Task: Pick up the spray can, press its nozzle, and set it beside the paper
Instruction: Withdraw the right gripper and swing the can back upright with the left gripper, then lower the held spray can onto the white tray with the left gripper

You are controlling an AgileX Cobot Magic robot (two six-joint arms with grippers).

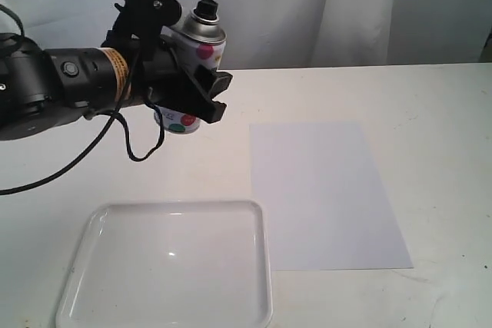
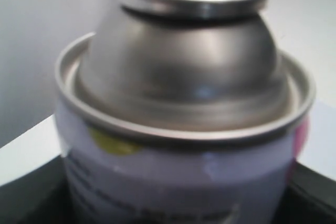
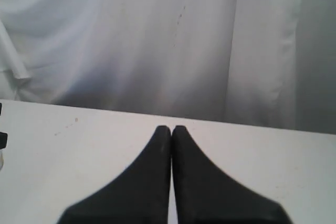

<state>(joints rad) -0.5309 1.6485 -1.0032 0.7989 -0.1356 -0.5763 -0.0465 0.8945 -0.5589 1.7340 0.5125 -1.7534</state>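
1. Near zone, seen in the exterior view only. A glossy white rectangular plastic tray with a raised rim sits at the near left of the white table. I see only light reflections on the tray floor. A flat plain white rectangular sheet of paper lies just right of the tray. Its near-left corner is close to the tray's right rim, and I cannot tell whether they touch.

2. Middle zone. The left gripper reaches in from the left, its black fingers clamped around the body of the small white cylindrical spray can with coloured polka dots. The can is tilted, with its top leaning to the right. It is to the left of the paper and apart from it. Its base is off the table. The small black plastic nozzle sits on top, with nothing touching it.

3. The left wrist view shows details that the exterior view does not:
- the silver metal dome and its rolled rim, seen close and blurred;
- a yellow patch and grey print on the can's white wall;
- dark finger surfaces on either side of the can.

4. Only the right wrist view shows the right gripper. Its two black fingers are pressed together with nothing between them, above the bare table.

5. Far zone. A white fabric curtain hangs behind the table's far edge.
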